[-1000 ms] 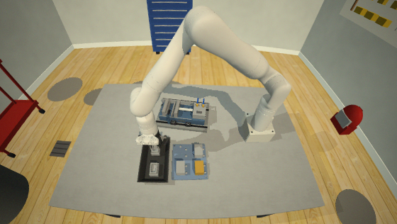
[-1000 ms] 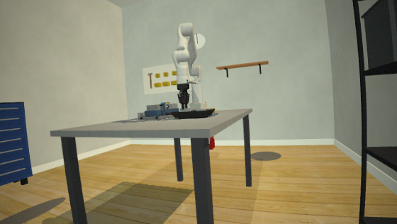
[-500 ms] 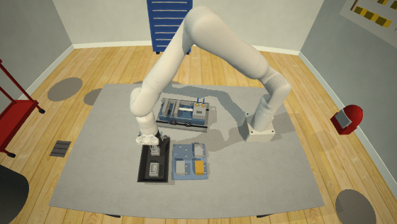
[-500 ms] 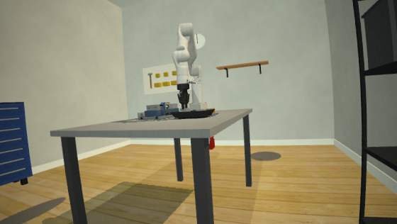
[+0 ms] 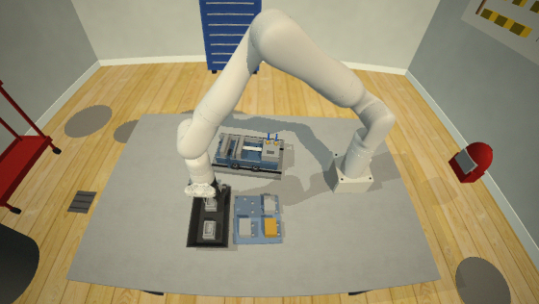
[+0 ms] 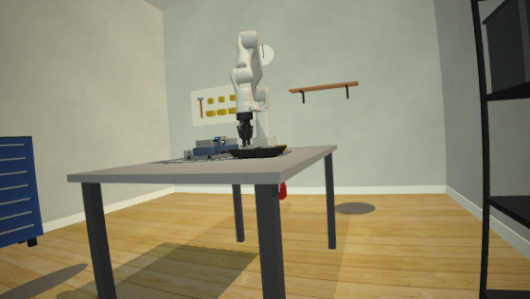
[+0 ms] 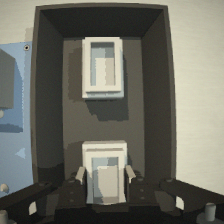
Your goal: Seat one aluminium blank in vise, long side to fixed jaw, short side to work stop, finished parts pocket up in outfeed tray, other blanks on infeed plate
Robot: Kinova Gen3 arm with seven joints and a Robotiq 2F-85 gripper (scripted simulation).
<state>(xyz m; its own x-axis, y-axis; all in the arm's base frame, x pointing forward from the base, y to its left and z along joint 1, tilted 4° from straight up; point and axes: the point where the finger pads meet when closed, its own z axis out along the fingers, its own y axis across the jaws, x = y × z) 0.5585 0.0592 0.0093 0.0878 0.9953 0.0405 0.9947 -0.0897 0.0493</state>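
My gripper [image 7: 105,176] is shut on a pale finished part [image 7: 105,170] with its pocket up. It holds the part low inside the black outfeed tray [image 7: 102,100], at the end nearer the vise. I cannot tell whether the part touches the tray floor. A second finished part [image 7: 103,67] lies flat, pocket up, at the tray's other end. In the top view the gripper [image 5: 210,196] stands over the tray. The blue infeed plate [image 5: 258,218] holds two aluminium blanks [image 5: 270,204] [image 5: 245,227] and a brass blank [image 5: 270,227]. The vise [image 5: 249,151] stands behind.
The infeed plate sits right beside the tray, its edge visible in the wrist view [image 7: 12,120]. The arm's base [image 5: 353,180] is at the table's right. The side view shows the tray [image 6: 257,151] near the table's far edge.
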